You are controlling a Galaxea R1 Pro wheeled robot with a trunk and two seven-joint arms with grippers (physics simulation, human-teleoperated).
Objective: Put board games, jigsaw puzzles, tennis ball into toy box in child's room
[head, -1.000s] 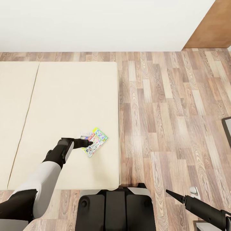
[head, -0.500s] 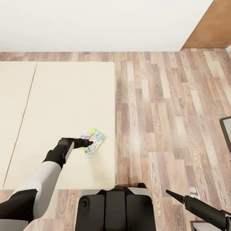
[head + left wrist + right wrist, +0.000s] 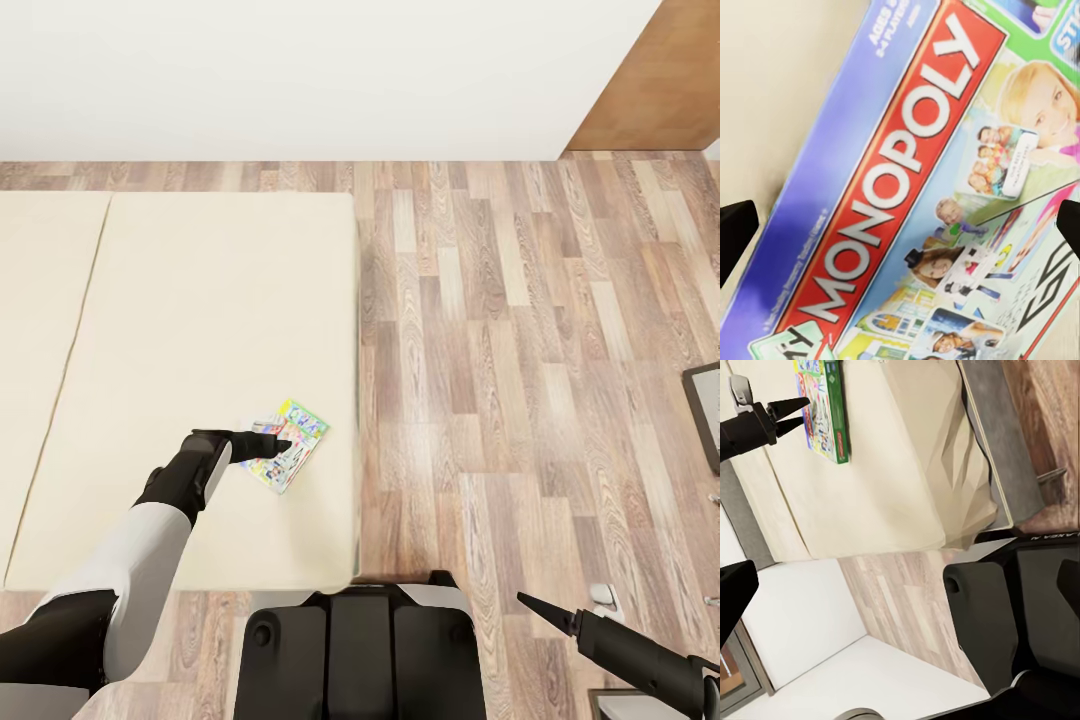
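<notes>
1 board game, the Monopoly box with its red banner and white lettering, lies flat on the bed, near the mattress edge that borders the wooden floor. In the head view the left gripper reaches over this box, its dark fingertips above the printed lid. The left wrist view looks straight down at the lid from close by, and the 2 fingertips sit wide apart at opposite edges of that picture, so this gripper is spread and grasps nothing. Whether the tips touch the box cannot be told.

The bed's plain beige mattress is in 2 parts, with a seam running along it well left of the game. A white wall stands beyond the bed and a brown panel sits at the far right corner.

The right gripper hangs low over the floor beside the robot's dark base. In the right wrist view its fingertips stand far apart with nothing between them, released; that view also catches the bed and the left gripper at the board game.
</notes>
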